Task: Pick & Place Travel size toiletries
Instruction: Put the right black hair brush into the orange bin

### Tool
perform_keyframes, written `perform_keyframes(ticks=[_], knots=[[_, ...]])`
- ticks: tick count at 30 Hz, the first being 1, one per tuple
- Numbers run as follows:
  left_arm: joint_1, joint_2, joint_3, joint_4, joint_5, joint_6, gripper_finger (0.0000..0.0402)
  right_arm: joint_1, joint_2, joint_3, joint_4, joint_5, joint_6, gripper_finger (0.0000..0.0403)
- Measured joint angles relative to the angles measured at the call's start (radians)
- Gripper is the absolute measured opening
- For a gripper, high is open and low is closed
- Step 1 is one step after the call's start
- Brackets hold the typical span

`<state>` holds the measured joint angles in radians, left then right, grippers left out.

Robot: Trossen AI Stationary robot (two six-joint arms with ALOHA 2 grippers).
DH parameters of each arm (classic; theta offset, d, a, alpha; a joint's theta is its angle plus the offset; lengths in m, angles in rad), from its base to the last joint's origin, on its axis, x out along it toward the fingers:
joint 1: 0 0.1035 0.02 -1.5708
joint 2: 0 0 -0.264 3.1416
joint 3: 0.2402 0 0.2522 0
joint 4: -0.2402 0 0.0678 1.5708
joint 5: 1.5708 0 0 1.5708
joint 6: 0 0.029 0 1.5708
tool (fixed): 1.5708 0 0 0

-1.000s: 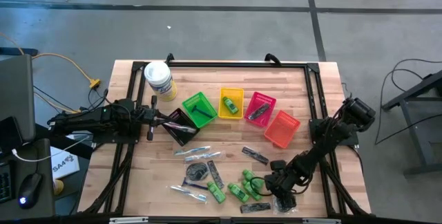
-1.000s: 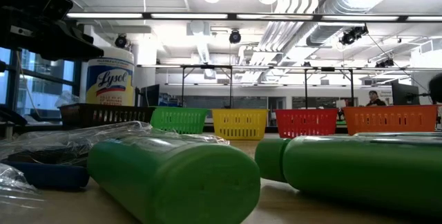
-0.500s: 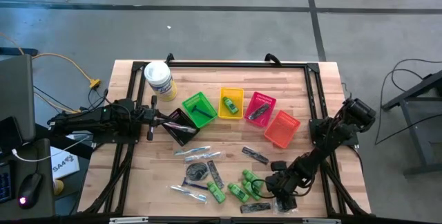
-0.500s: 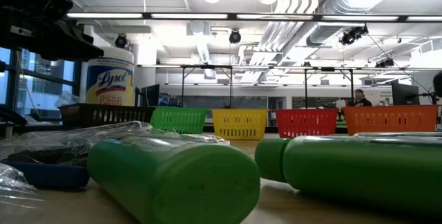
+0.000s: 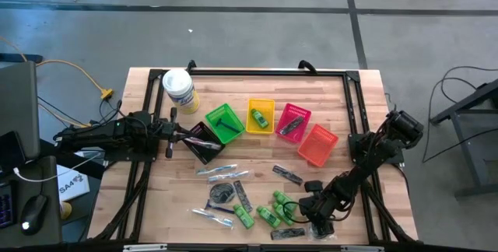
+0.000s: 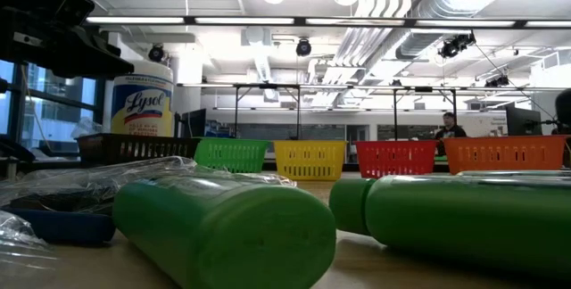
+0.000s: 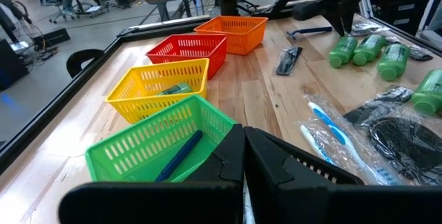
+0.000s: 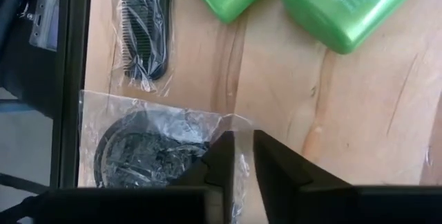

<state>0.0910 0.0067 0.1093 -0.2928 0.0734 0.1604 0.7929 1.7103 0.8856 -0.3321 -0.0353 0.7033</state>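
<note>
While the left gripper (image 7: 243,156) waits with jaws closed by the black basket (image 5: 204,145), the right gripper (image 8: 239,156), jaws narrowed, pinches the clear wrap of a round packet (image 8: 148,151) at the worktop's (image 5: 350,127) near edge, beside a comb (image 8: 143,27) and green bottles (image 8: 349,3).

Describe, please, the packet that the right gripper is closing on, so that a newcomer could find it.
Start at the table's front edge, at the right gripper. The round dark packet lies under its fingertips, beside a wrapped black comb. Unlike the green bottles nearby, it is a flat dark disc in crinkled clear wrap.
</note>
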Motion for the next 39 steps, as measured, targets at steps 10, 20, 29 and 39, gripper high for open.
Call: perform_keyframes(ticks=[10, 20, 29, 39], knots=[[0.0, 0.0, 0.0, 0.001, 0.0, -0.001, 0.0, -0.001, -0.001, 0.0, -0.003, 0.034, -0.084, 0.0003], [0.0, 0.0, 0.0, 0.001, 0.0, -0.001, 0.0, -0.001, -0.087, 0.0, -0.004, 0.139, -0.135, 0.0003], [0.0, 0.0, 0.0, 0.002, 0.0, -0.001, 0.0, -0.003, -0.213, 0.0, -0.008, 0.205, -0.234, 0.0003], [0.0, 0.0, 0.0, 0.002, 0.0, -0.004, 0.0, -0.063, -0.435, -0.027, -0.001, 0.308, -0.423, 0.0002]])
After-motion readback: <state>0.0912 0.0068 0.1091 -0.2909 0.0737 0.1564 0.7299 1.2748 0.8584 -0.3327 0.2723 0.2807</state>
